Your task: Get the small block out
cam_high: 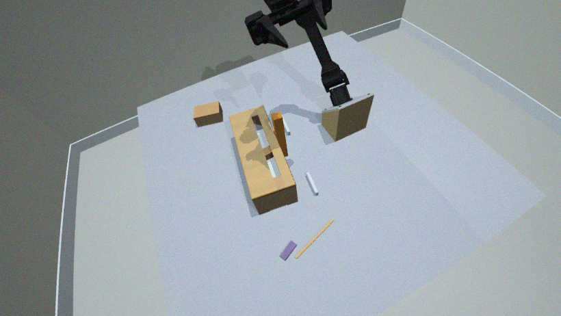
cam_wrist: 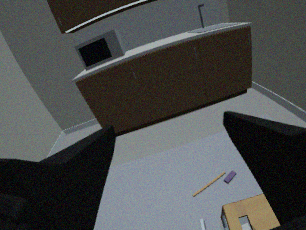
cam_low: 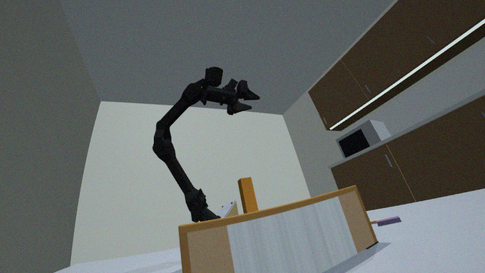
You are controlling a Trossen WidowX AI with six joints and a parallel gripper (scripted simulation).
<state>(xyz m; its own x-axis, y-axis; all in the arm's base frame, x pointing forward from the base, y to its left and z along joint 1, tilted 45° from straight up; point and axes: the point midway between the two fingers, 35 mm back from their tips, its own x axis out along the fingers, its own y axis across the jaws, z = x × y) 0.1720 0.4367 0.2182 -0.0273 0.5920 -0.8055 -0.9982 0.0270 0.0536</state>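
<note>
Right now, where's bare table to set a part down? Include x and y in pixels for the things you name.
Best: right of the stick (cam_high: 314, 238) (cam_wrist: 209, 185), out to the table edge. Also left of the box (cam_high: 245, 156) (cam_low: 268, 217) (cam_wrist: 250, 206), below the wood block (cam_high: 208, 113). Crowded: the box's right side, with the orange post (cam_high: 279, 133) (cam_low: 248, 195) and white strips (cam_high: 312, 183) (cam_wrist: 202, 224).

"What's on the table (cam_high: 392, 219)?"

"A long wooden box (cam_high: 251, 156) with slots in its top."

"And the hand (cam_high: 288, 29)?"

"Open, up at the top edge, with nothing between its fingers."

"Anything beside the box?"

"An upright orange post (cam_high: 280, 135) on one side, and a smaller wooden block (cam_high: 208, 113) near one end. A purple piece (cam_high: 288, 250) lies near a thin stick (cam_high: 314, 239)."
</note>
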